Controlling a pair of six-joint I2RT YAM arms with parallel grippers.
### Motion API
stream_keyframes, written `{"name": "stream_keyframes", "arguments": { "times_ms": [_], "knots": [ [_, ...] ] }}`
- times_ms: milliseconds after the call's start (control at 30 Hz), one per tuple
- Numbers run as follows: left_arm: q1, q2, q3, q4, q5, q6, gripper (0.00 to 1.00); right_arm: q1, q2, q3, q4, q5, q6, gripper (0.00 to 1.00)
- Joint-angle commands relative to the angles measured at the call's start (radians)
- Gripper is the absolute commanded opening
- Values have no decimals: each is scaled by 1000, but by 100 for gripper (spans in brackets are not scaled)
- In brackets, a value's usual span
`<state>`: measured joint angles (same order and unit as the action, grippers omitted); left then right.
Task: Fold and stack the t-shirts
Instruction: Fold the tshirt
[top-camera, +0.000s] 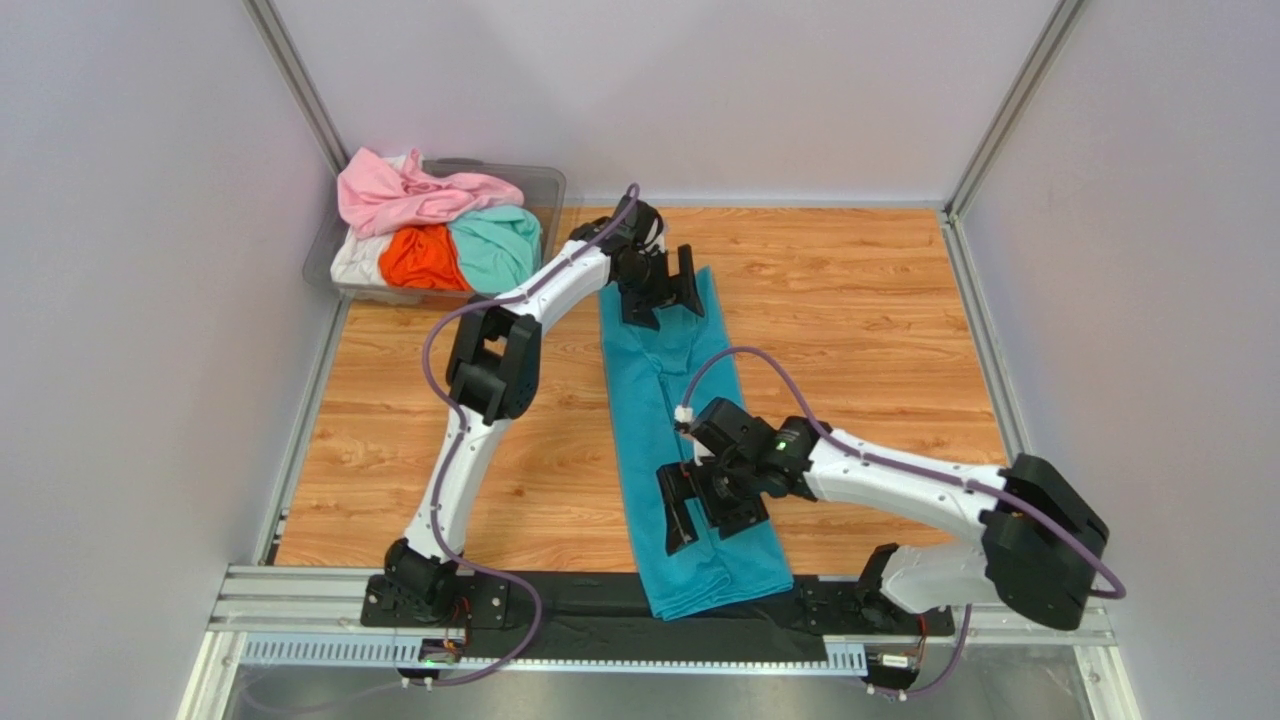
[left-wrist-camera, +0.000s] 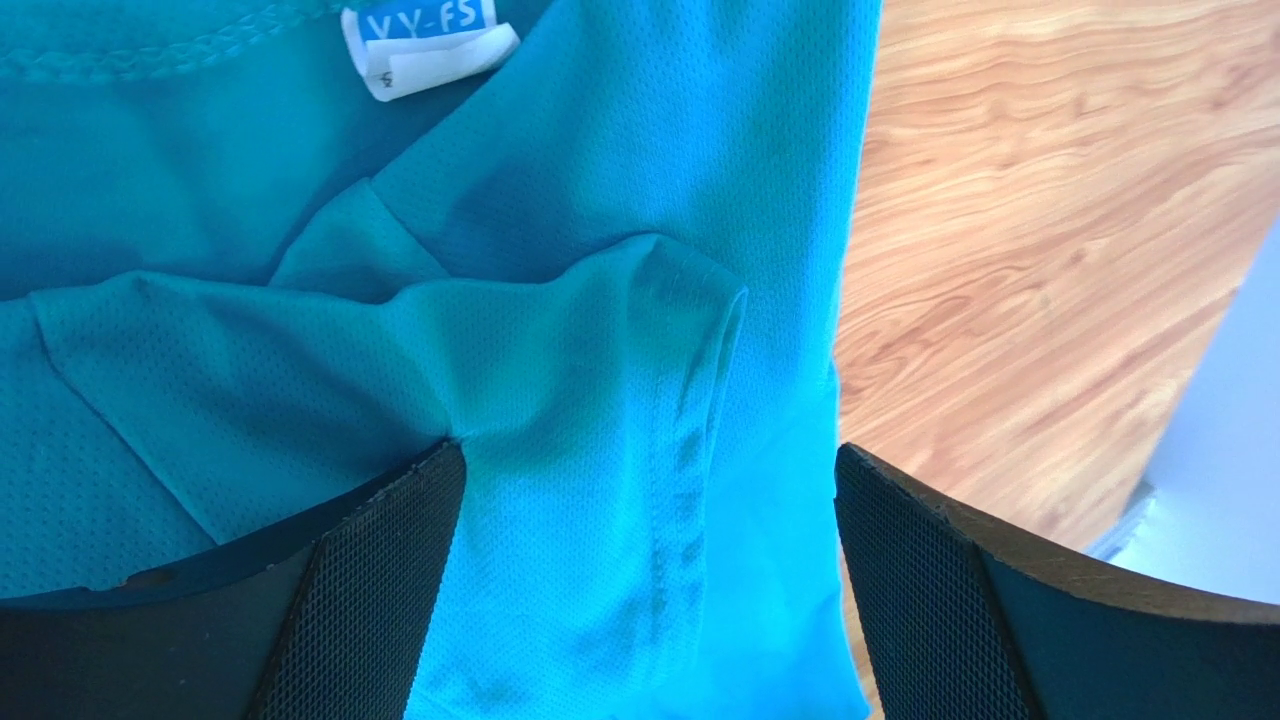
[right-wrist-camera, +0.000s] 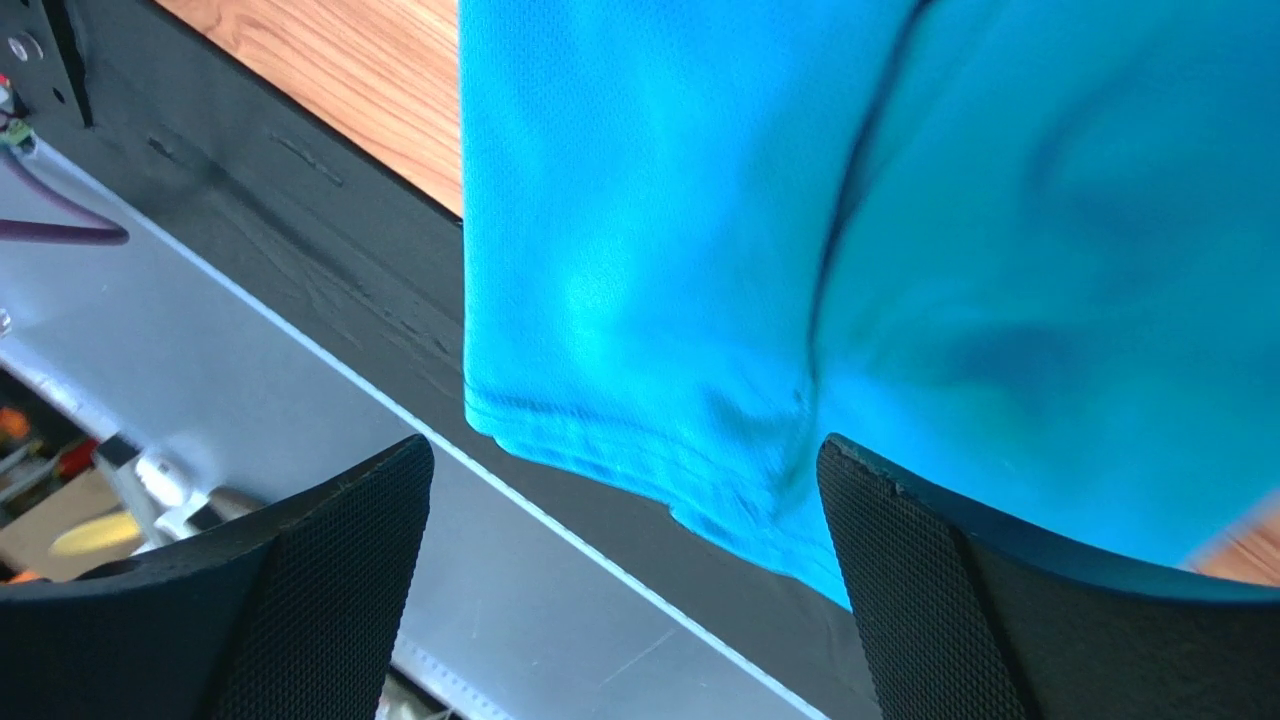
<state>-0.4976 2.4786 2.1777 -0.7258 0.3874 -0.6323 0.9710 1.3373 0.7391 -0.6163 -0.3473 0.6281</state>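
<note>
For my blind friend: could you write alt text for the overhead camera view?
A deep teal-blue fabric t-shirt, folded into a long strip, lies on a wooden table, the left gripper open over its far end, the right gripper open over its near end. A clear plastic tub behind holds crumpled pink, orange and mint-green shirts.

Teal t-shirt (top-camera: 646, 383) on orange wood-grain table (top-camera: 857, 300).
</note>
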Motion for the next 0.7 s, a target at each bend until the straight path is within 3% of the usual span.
{"name": "stream_keyframes", "arguments": {
  "times_ms": [0,233,400,500,667],
  "knots": [
    [-12,68,28,37,24,-73,100,-8,-116,58,-138,137,-19,100],
    [-21,133,73,265,77,-242,100,-170,-236,65,-172,225,18,100],
    [-30,223,204,445,103,-351,100,-250,-245,63,-174,232,25,100],
    [-30,246,284,448,125,-385,100,-259,-244,86,-175,269,21,100],
    [-32,5,154,436,176,-252,100,-268,-234,120,-175,333,2,100]
  ]
}}
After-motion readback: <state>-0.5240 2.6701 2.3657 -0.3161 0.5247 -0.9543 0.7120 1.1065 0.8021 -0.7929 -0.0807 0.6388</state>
